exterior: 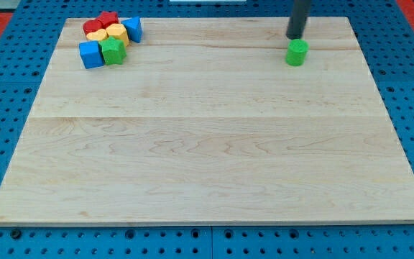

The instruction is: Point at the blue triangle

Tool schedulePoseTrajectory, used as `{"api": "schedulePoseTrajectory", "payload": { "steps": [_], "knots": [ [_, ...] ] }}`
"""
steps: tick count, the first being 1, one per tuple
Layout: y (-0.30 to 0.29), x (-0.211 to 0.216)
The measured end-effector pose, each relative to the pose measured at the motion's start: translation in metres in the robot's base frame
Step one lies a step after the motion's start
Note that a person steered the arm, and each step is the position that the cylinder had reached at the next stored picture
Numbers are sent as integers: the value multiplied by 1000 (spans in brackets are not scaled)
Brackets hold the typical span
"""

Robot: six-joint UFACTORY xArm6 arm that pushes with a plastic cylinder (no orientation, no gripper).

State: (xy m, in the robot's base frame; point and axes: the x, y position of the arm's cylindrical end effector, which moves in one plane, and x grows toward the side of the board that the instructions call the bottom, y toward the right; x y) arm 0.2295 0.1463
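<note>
A: Where is my tip (295,37)?

B: Near the top edge of the board (207,144), toward the view's right. It stands just above the green cylinder (297,52) in the view, very close to it; whether the two touch I cannot tell.

A: Is there a pincer, spread or pressed together?

B: None shows. The arm ends in a plain dark rod (nothing on it to spread or pinch), so no such state can be told.

A: And the blue triangle (133,29)?

B: Far to the view's left of the green cylinder, in a tight cluster at the board's top left corner. It sits at the cluster's right end, slightly above the cylinder's level.

A: What else is in that cluster?

B: Taking the blue triangle as the mark: two yellow blocks (111,34) lie just to its left, touching it or nearly so. A red block (108,19) sits up and left of it, and another red one (93,28) farther left. A green block (113,51) lies down and left, with a blue cube (90,55) beside that one, farther left again.

A: How far is my tip from the triangle?

B: Well apart, with bare board between.
</note>
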Motion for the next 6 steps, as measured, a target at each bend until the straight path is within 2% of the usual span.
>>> {"api": "schedulePoseTrajectory", "payload": {
  "steps": [1, 4, 6],
  "knots": [
    [-58, -36],
    [-174, -37],
    [-220, -36]
  ]
}}
